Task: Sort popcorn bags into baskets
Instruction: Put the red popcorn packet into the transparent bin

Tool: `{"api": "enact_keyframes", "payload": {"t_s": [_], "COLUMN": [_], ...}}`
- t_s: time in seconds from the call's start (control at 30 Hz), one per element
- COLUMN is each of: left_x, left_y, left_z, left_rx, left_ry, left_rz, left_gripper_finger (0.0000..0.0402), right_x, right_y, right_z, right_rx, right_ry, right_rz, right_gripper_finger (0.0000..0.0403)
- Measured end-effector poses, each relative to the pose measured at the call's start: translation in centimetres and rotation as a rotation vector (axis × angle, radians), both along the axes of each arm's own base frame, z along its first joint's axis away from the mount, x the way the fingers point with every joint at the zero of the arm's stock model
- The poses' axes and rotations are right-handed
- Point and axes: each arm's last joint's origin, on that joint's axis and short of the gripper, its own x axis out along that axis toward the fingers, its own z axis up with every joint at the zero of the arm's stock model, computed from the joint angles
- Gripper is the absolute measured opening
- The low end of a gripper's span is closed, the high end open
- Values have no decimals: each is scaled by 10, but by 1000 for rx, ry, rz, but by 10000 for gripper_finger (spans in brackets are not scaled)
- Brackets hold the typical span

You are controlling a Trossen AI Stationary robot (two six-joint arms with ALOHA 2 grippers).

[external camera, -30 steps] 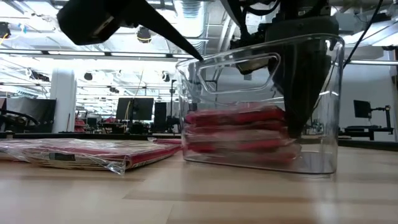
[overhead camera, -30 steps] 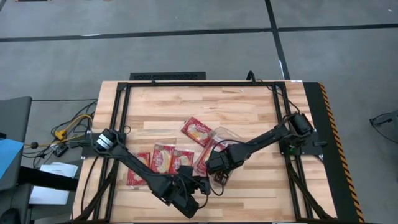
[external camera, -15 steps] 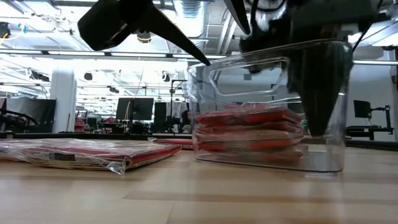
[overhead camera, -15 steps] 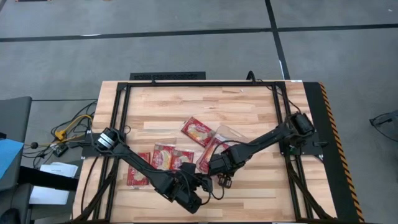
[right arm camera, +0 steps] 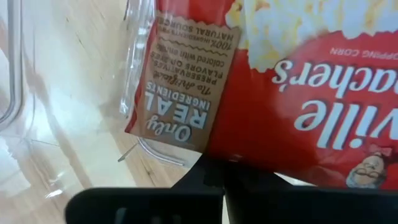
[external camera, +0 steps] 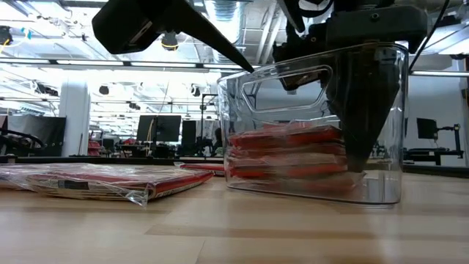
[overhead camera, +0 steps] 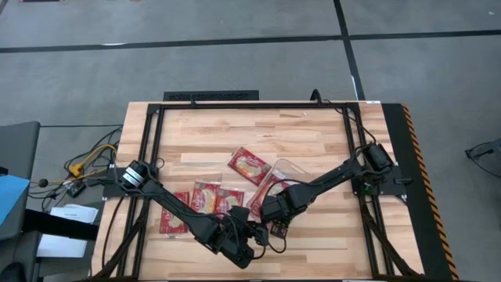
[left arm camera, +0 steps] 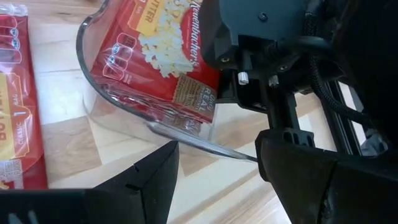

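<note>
The clear basket (external camera: pixel 293 95) stands on the table near its front middle, with a stack of red popcorn bags (external camera: pixel 286 158) lying flat inside. My right gripper (external camera: pixel 359 158) is shut and reaches down into the basket at the stack's end. My left gripper (left arm camera: pixel 217 162) is open at the basket's near rim (left arm camera: pixel 186 138), with a finger on either side of that stretch of rim. Three loose bags (overhead camera: pixel 249 164) (overhead camera: pixel 207 196) (overhead camera: pixel 174 213) lie flat on the wood to the left of the basket (overhead camera: pixel 283 168). My right gripper comes from above, pointing down, and its shut fingertips (right arm camera: pixel 214 171) meet the top bag's edge beside the brown label (right arm camera: pixel 186 112). Whether they press on that edge or pinch it, I cannot tell. My left gripper has one fingertip (external camera: pixel 245 67) at the basket's upper corner; whether it touches, I cannot tell.
A black metal frame (overhead camera: pixel 153 149) runs around the wooden table top. Bare wood lies toward the far edge (overhead camera: pixel 250 125) and to the right of the basket (overhead camera: pixel 329 219). My two arms come close together near the front edge.
The basket has shifted a little toward the table's right and partly back, and my right gripper's shut fingers inside it have moved with it. My left gripper has rolled slightly and stays at the basket's rim.
</note>
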Motion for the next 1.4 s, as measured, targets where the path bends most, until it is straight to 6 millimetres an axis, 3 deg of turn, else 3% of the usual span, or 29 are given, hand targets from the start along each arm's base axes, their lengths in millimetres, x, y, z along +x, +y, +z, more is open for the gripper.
{"api": "enact_keyframes", "payload": {"t_s": [0.27, 0.6, 0.7, 0.8, 0.97, 1.07, 1.27, 1.4], "left_x": [1, 0, -6, -20, -54, -64, -61, -50], "left_y": [1, -2, 1, 10, 40, 67, 130, 175], "left_z": [0, 2, 20, 58, 115, 128, 115, 89], "left_rx": [15, -9, -11, 37, 199, 249, 258, 240], "left_ry": [3, 30, 20, -7, 2, 72, 351, 485], "left_rz": [-7, -74, -118, -174, -206, -169, -112, -131], "left_gripper_finger": [219, 219, 219, 219, 219, 223, 253, 272], "right_x": [-5, -36, -49, -69, -107, -129, -164, -182], "right_y": [-3, -4, -9, -17, -35, -46, -69, -87], "right_z": [3, 56, 79, 107, 152, 172, 198, 210], "right_rx": [-17, -28, -29, -82, -143, -168, -272, -364], "right_ry": [39, 22, -18, -81, -199, -264, -366, -422], "right_rz": [5, 66, 62, 58, 24, -4, -46, -100], "right_gripper_finger": [34, 32, 44, 59, 92, 124, 212, 249]}}
